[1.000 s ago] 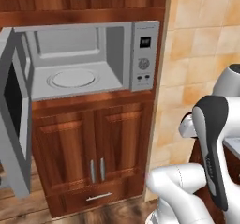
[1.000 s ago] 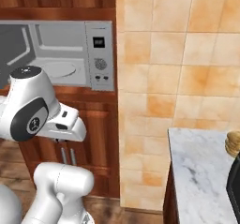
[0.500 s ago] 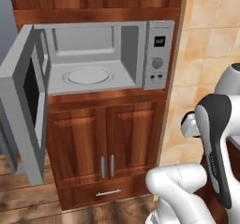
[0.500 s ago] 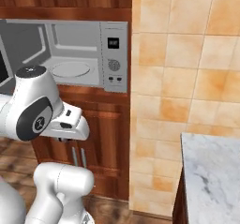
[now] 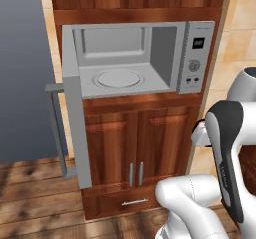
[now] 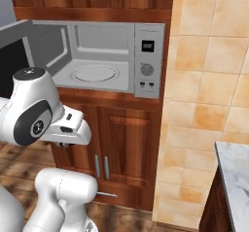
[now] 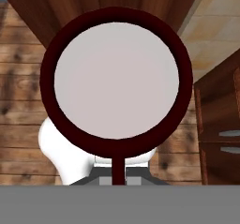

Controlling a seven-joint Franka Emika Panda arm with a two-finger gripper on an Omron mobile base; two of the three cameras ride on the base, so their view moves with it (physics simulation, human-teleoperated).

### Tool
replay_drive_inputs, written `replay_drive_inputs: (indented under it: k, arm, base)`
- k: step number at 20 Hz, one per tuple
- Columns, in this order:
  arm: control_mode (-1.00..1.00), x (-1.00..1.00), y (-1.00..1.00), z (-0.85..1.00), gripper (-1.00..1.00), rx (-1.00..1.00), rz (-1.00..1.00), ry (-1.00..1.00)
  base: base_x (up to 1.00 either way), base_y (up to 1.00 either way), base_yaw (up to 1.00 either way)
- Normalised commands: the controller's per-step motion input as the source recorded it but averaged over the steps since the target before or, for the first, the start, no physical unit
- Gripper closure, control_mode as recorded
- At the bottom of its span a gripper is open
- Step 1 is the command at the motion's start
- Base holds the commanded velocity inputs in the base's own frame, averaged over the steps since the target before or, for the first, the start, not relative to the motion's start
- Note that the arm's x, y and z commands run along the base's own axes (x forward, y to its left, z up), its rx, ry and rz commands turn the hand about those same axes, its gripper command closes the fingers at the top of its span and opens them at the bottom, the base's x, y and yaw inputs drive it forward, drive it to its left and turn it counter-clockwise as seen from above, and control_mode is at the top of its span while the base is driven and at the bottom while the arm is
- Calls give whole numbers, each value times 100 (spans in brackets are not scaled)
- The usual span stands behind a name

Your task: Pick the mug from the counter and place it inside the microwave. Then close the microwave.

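Transport step: claw (image 7: pixel 119 178) clamped on mug (image 7: pixel 116 81) handle, mug carried low over floor. Microwave (image 5: pixel 135 58) door (image 5: pixel 75 113) open, turntable (image 5: pixel 118 78) bare. Next: raise mug, reach into cavity, set down.

Two base cameras flank the arm, both facing the open microwave (image 5: pixel 135 58) (image 6: pixel 104 56); the hand camera stares closely into the mug (image 7: pixel 116 80).

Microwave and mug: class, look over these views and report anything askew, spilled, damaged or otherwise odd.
Nothing stands out. The microwave sits square in its cabinet, door swung wide, turntable bare. The mug faces the hand camera mouth-on, its pale inside empty and its rim whole. No spill shows.
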Motion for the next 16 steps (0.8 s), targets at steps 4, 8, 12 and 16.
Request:
replay_drive_inputs:
  k: [4,8,12,16]
  arm:
    - [100,0,0,0,100,0,0,0]
    - [100,0,0,0,100,0,0,0]
    - [100,0,0,0,100,0,0,0]
    - [100,0,0,0,100,0,0,0]
  base:
    - [0,8,0]
    - [0,18,3]
    - [3,12,11]
    - [11,1,8]
